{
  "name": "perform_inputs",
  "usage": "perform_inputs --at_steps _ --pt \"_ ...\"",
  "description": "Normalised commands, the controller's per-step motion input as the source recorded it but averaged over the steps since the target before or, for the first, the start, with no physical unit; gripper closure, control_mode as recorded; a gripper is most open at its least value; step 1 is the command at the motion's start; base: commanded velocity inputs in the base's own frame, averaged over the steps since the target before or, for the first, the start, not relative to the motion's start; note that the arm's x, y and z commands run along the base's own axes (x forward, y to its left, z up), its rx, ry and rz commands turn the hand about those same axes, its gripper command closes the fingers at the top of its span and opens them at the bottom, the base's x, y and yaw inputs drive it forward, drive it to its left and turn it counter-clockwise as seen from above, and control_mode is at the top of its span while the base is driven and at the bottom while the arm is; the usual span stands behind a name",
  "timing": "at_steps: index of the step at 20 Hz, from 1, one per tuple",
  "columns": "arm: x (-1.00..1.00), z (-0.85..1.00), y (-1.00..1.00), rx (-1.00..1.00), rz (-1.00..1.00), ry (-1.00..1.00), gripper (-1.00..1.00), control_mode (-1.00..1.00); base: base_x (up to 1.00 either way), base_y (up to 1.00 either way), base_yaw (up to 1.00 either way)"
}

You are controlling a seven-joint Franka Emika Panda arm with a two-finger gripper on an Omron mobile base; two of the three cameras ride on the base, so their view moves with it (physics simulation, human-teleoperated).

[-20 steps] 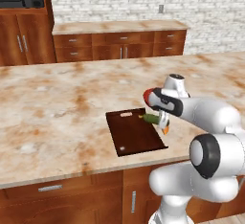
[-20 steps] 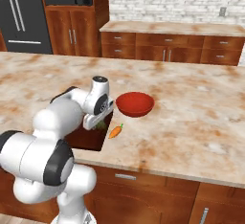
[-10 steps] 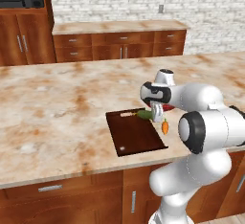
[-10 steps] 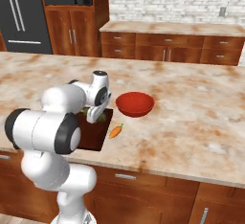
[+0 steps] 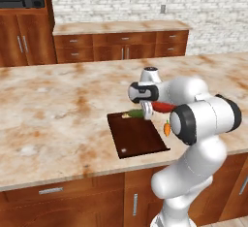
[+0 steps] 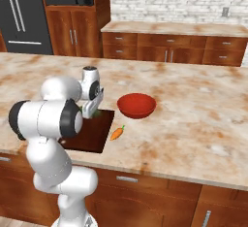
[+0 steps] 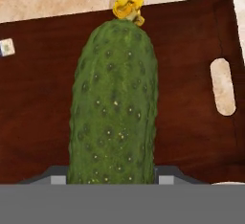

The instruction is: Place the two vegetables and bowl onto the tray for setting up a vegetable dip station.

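One cucumber (image 7: 114, 106), clamped in the tool (image 5: 144, 113), hangs directly over the tray (image 7: 43, 103), its long axis running along the tray's far edge.

The left base view looks forward and down from behind the arm, which rises at lower right; the right base view does likewise with the arm at lower left. Both share the marble counter (image 5: 58, 109), tray (image 5: 138, 136) and carrot (image 6: 116, 133) at mid-distance. The hand view faces the tray very closely, cucumber (image 7: 115, 108) at centre frame
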Motion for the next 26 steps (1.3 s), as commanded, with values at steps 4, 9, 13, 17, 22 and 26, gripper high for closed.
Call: perform_inputs --at_steps 4,9,13,17,22,26 --pt "0.32 -0.06 0.00 0.00 0.00 -0.08 1.00 -1.00 0.00 0.00 0.00" --pt "0.23 -0.06 0.00 0.00 0.00 -0.15 1.00 -1.00 0.00 0.00 0.00" --pt "0.07 -0.10 0.00 0.00 0.02 -0.19 1.00 -1.00 0.00 0.00 0.00" --pt "0.00 -0.21 0.01 -0.01 0.06 -0.12 1.00 -1.00 0.00 0.00 0.00" --pt "0.00 -0.24 0.04 -0.01 0.07 -0.01 1.00 -1.00 0.00 0.00 0.00" --pt "0.04 -0.12 0.01 0.00 0.06 0.00 1.00 -1.00 0.00 0.00 0.00"
